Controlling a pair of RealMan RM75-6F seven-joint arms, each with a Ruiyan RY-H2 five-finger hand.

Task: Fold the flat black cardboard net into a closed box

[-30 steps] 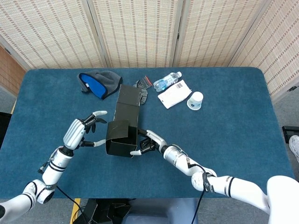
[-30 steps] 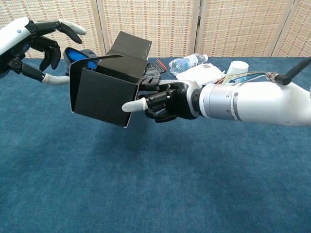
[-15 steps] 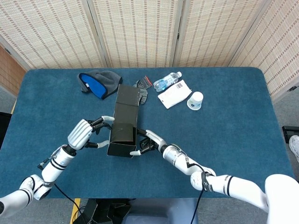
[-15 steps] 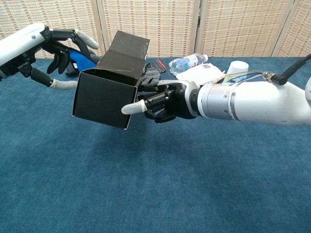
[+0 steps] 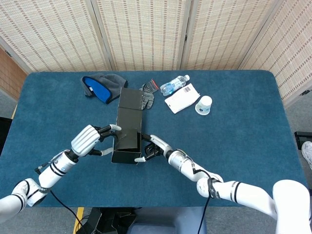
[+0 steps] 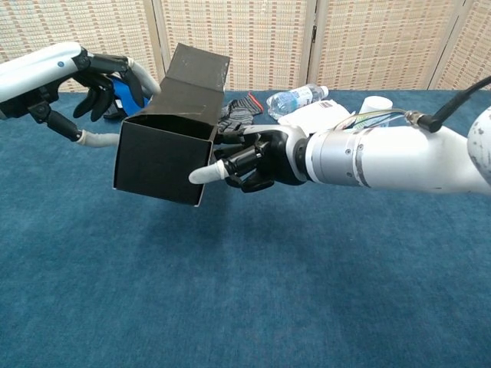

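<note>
One black cardboard box (image 5: 127, 130), partly folded into a long open tube, sits near the front middle of the blue surface (image 5: 243, 131), held between the two hands. The left hand (image 5: 87, 140) has its fingers spread, with fingertips (image 6: 140, 73) touching the box's left side. The right hand (image 5: 152, 148) grips the right edge, fingers curled. Behind lie one blue-lined cap (image 5: 101, 87), one glove (image 5: 146, 94), one bottle (image 5: 174, 85), one white packet (image 5: 182, 98) and one cup (image 5: 204, 104).
</note>
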